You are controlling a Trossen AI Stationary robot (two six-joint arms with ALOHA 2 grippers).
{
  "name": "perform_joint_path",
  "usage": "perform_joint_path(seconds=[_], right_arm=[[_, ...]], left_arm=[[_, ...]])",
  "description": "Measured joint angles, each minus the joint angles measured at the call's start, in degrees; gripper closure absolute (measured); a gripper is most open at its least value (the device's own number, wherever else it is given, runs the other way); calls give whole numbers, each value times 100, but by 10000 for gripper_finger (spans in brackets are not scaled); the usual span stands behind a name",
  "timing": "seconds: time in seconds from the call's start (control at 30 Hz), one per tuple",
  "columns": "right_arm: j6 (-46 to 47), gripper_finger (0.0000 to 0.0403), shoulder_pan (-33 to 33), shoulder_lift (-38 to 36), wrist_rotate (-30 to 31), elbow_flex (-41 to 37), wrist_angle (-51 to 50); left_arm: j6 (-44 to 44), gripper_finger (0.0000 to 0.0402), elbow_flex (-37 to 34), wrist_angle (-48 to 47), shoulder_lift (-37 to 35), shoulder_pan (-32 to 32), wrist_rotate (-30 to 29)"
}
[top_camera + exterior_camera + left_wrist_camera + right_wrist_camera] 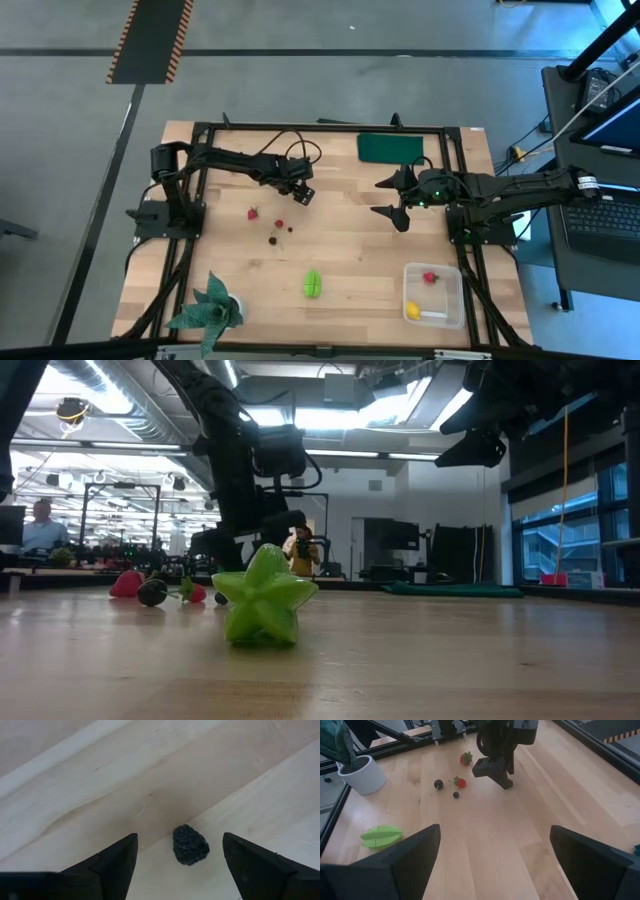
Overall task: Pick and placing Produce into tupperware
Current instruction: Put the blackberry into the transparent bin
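Note:
My left gripper (302, 192) hangs open above the wood table, just beyond a small cluster of toy fruit. In its wrist view a dark bumpy berry (190, 845) lies on the wood between the two spread fingers, untouched. The cluster holds a red strawberry (253, 212), a small red berry (279, 222) and two dark berries (273, 239). The bright green ridged piece (313, 284) rests on the table nearer the front. The clear tupperware (450, 315) sits at the near right corner with a red berry (430, 277) and a yellow lemon (412, 311) inside. My right gripper (392, 200) waits open, raised at centre right.
A potted leafy plant (210, 310) stands at the near left corner. A flat dark green rectangle (390, 148) lies at the far edge. Black frame rails run around the table. Bare wood separates the fruit cluster from the tupperware. People show in the room beyond the table.

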Motion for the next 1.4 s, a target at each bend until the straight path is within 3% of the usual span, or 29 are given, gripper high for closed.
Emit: perform_joint_path(seconds=[0.33, 1.4], right_arm=[[-19, 26, 0, 0, 0, 0, 0], [-28, 26, -2, -2, 2, 0, -2]], left_arm=[[-20, 160, 0, -67, 86, -7, 237], [-291, 224, 73, -6, 341, 46, 30]])
